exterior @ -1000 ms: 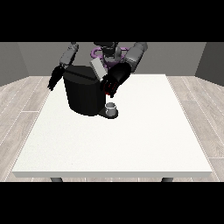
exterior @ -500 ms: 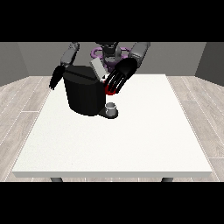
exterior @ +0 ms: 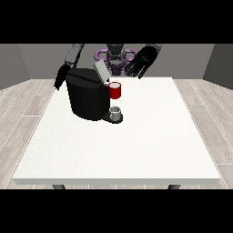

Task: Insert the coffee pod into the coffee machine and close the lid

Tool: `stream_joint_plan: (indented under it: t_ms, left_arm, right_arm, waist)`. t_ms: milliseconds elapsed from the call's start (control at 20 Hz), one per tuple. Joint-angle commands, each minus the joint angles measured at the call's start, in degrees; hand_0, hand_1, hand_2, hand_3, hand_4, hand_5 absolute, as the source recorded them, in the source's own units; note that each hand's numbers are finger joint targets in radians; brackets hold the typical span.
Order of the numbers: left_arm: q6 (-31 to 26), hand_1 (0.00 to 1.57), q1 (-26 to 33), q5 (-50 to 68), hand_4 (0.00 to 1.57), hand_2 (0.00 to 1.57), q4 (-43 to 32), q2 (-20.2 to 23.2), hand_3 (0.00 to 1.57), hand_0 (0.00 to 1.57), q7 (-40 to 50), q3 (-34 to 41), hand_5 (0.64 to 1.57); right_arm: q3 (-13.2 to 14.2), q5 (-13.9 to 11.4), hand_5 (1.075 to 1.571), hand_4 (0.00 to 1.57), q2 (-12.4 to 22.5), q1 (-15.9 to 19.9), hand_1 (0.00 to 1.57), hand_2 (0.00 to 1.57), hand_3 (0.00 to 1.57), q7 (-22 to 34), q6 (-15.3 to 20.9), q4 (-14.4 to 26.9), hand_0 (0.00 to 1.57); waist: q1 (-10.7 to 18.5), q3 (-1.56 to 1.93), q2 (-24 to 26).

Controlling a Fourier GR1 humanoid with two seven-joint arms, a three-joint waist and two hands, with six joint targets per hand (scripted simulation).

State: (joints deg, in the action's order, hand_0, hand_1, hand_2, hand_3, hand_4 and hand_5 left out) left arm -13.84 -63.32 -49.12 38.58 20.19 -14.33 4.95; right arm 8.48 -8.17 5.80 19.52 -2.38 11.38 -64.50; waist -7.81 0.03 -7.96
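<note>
The black coffee machine (exterior: 86,98) stands on the white table (exterior: 136,145), left of centre, with its grey lid (exterior: 100,71) tilted up. A red thing at the machine (exterior: 115,90) shows at its front top. Below it, a small grey thing (exterior: 116,112) sits on the machine's base. The hand at the view's right (exterior: 142,61) hovers above and behind the machine's right side with its fingers spread, holding nothing. The hand at the view's left (exterior: 60,78) hangs beside the machine's far left corner, fingers pointing down, also holding nothing.
The robot's torso (exterior: 116,57) stands behind the table's far edge. The table's front and right parts stretch out bare towards the camera. A wooden floor surrounds the table.
The hand at the view's right has risen from the machine's front top, up and to the right, and its fingers have spread. The red thing now shows uncovered.
</note>
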Motion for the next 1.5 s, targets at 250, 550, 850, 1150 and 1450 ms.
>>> stream_joint_plan:
  t_ms: [250, 550, 850, 1150, 1450]
  left_arm:
    - [-0.6, 0.00, 13.9, 23.3, 0.41, 0.00, -0.2, -15.9, 0.00, 0.00, -4.3, 17.2, 1.571]
    - [-1.4, 0.00, 30.0, 25.2, 0.42, 0.00, -1.3, -20.0, 0.00, 0.00, -7.1, 16.1, 1.571]
    - [-1.8, 0.00, 31.6, 25.9, 0.39, 0.00, 0.1, -19.5, 0.00, 0.00, -2.5, 16.3, 1.571]
    - [-2.6, 0.00, 34.2, 31.7, 0.37, 0.00, 1.9, -20.1, 0.00, 0.00, -0.4, 15.1, 1.571]
    - [-7.3, 0.00, 40.6, 32.9, 0.40, 0.00, 12.8, -18.9, 0.00, 0.00, -1.1, 12.4, 1.571]
  right_arm:
    - [2.4, 0.9, 1.571, 0.00, 0.1, -7.3, 0.00, 0.00, 0.00, -1.1, 1.3, 2.3, 0.00]
    - [-0.2, 1.1, 1.571, 0.00, -2.1, -15.3, 0.00, 0.00, 0.00, -1.4, -0.8, -0.4, 0.00]
    - [-3.5, 3.7, 1.571, 0.00, -1.8, -9.1, 0.00, 0.00, 0.00, 2.3, -7.3, -7.1, 0.00]
    - [-4.0, 3.4, 1.571, 0.15, 2.6, -3.5, 0.00, 0.00, 0.00, 3.7, -11.2, -9.4, 0.00]
    - [-0.9, 5.2, 1.571, 0.00, 5.0, -0.3, 0.00, 0.00, 0.00, 7.1, -11.8, -10.5, 0.00]
  waist:
    - [10.3, -0.26, 11.5]
    - [11.1, -0.06, 23.3]
    - [12.3, -0.04, 25.9]
    - [14.6, -0.03, 26.3]
    - [17.2, -0.02, 22.3]
